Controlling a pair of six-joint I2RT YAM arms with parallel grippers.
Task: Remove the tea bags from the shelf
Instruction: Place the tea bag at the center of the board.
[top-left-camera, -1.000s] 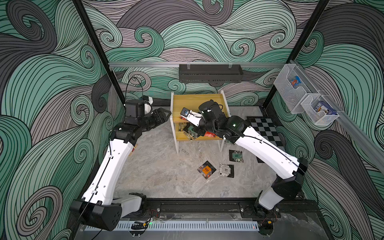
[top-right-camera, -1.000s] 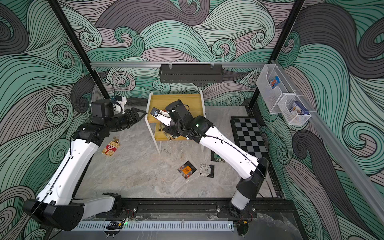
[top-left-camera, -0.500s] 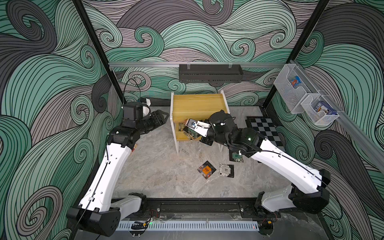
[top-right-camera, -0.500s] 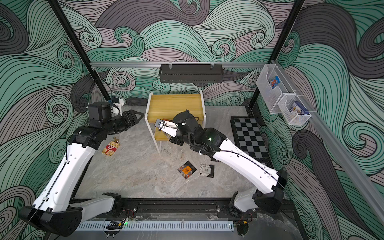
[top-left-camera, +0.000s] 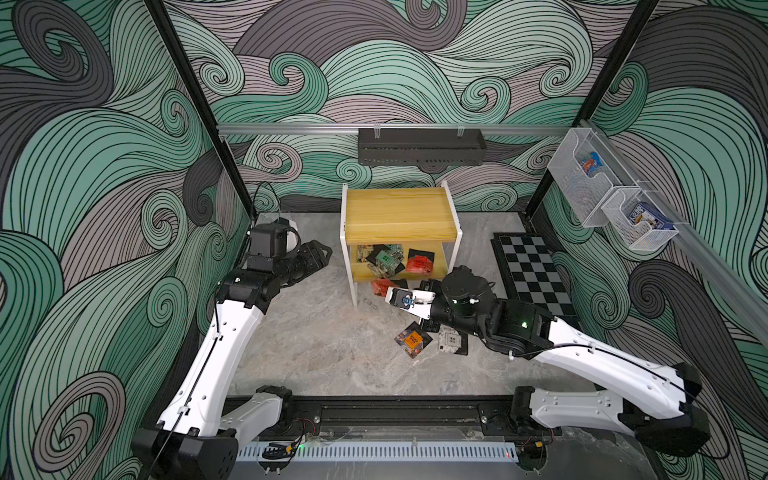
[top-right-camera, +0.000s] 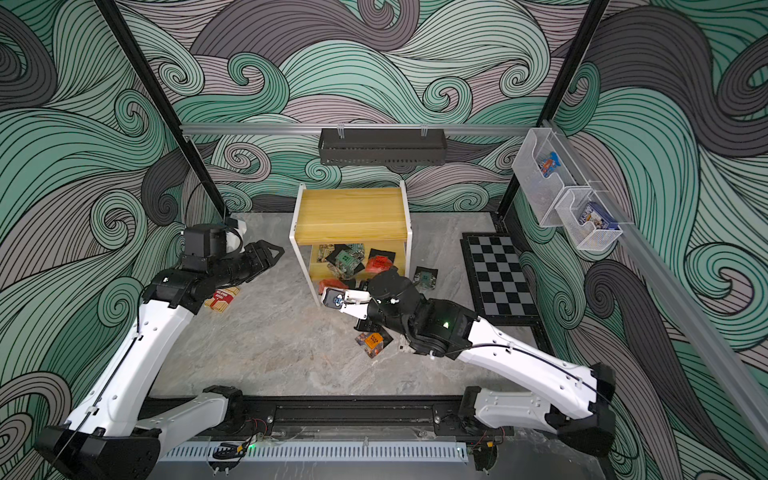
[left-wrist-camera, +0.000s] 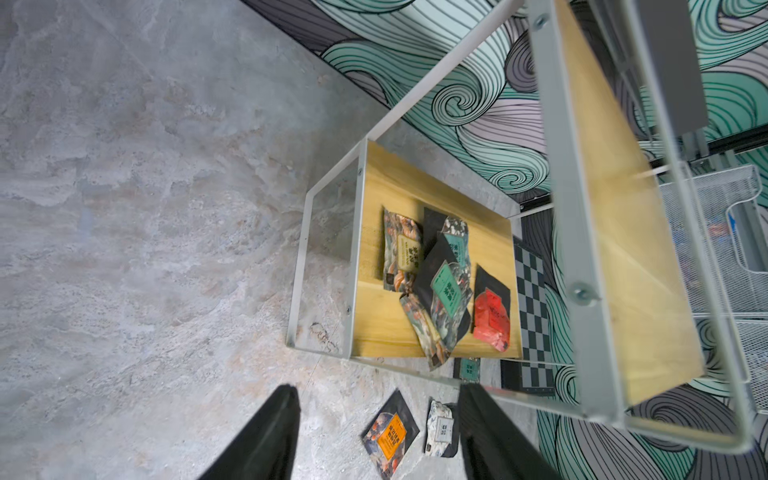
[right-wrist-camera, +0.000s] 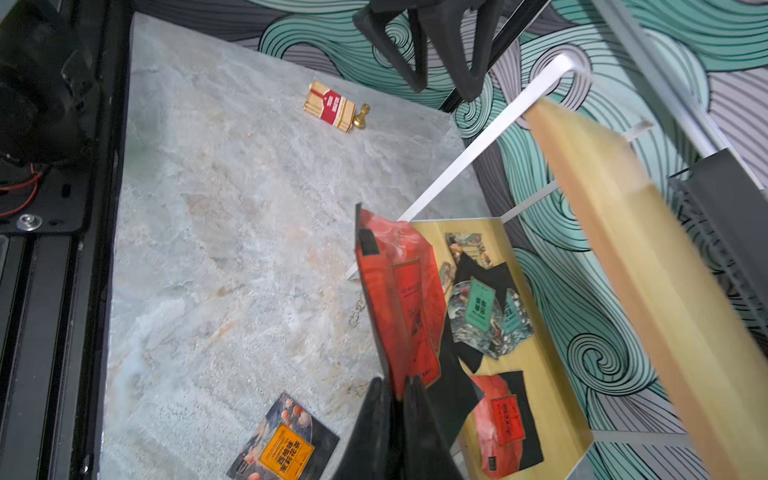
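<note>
Right wrist view shows our right claw (right-wrist-camera: 397, 392) closed on the edge of a red tea bag (right-wrist-camera: 401, 299). The bag hangs clear of the shelf (right-wrist-camera: 552, 365), in front of its lower board and above the table (right-wrist-camera: 232, 232). We judge that a thin pinch at the edge suits a flat packet, because the bag can drop freely once the jaws part. In both top views this bag sits just outside the shelf's front leg, so it is out but not yet set down.

Four bags lie on the table: an orange one (top-left-camera: 412, 340), a white one (top-left-camera: 449, 343) and two teal ones (top-right-camera: 426, 277). The lower board carries a loose overlapping pile (left-wrist-camera: 442, 282) with another red bag (left-wrist-camera: 492, 320) beside it. The top board is bare.

Our left claw (top-right-camera: 274, 254) stands open and empty beside the shelf, facing its side. We think it holds off there to leave the front free for the right arm.
</note>
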